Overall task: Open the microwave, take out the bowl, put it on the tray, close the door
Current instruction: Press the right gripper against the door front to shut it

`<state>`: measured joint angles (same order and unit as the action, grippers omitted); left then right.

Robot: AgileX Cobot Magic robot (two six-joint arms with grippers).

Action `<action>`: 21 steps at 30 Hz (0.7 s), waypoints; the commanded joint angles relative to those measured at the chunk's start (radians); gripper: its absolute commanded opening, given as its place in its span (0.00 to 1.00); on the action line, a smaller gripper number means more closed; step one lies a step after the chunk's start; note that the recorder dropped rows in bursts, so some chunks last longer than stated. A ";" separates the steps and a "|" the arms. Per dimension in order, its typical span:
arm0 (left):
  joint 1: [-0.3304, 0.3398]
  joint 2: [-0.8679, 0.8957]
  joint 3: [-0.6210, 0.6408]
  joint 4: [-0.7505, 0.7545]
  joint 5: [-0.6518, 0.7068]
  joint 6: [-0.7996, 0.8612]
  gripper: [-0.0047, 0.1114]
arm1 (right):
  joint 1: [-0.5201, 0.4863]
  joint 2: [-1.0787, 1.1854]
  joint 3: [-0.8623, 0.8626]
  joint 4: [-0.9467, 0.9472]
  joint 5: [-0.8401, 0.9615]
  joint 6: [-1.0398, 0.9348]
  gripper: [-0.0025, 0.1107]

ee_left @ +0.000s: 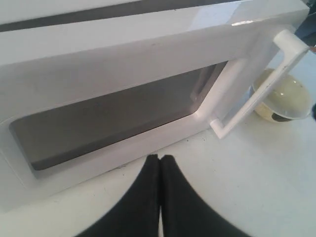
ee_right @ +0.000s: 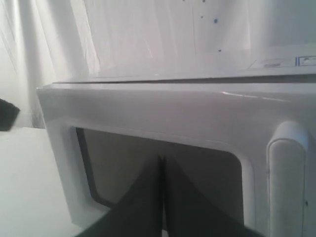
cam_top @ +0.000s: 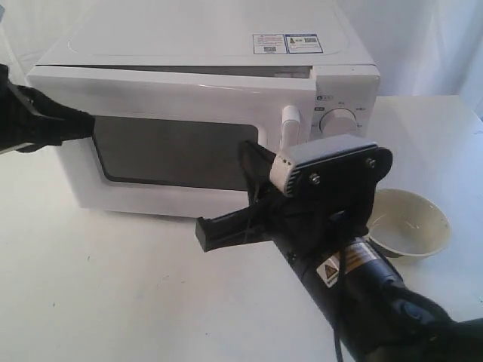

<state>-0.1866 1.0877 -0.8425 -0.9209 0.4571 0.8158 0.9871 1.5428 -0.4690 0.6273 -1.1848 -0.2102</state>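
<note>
**Bowl** (cam_top: 407, 222): cream, empty, upright on the table (cam_top: 113, 286) just right of the microwave (cam_top: 204, 45) and outside it. No tray is in view. It looks light, rigid and glossy, and probably chips easily. The best hold is a pinch on the rim, one finger inside.

**Door** (cam_top: 173, 90): white with a dark window. A dark slit runs along its top edge, so it is likely unlatched. The handle (cam_top: 289, 132) is a smooth upright bar.

**Right pincer** (ee_right: 161, 160): closed tight, empty, facing the window.

**Left pincer** (ee_left: 159, 159): closed, empty, near the door's left end.

**Table**: white, flat, matte, with open room in front.

**Curtain** (ee_right: 123, 34): white, behind the microwave.
</note>
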 commanded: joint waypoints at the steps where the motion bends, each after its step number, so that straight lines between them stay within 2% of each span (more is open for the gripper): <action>1: -0.005 -0.105 0.078 -0.036 -0.016 -0.016 0.04 | 0.001 0.070 -0.052 0.009 -0.036 0.008 0.02; 8: -0.005 -0.169 0.148 -0.038 -0.076 -0.009 0.04 | -0.001 0.137 -0.164 0.073 -0.036 -0.069 0.02; 12: -0.005 -0.169 0.150 -0.038 -0.074 -0.009 0.04 | -0.004 0.161 -0.217 0.154 -0.036 -0.112 0.02; 21: -0.005 -0.169 0.150 -0.043 -0.064 -0.009 0.04 | -0.051 0.209 -0.281 0.171 -0.036 -0.125 0.02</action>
<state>-0.1866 0.9266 -0.6992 -0.9433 0.3794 0.8117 0.9541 1.7443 -0.7305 0.7889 -1.2067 -0.3236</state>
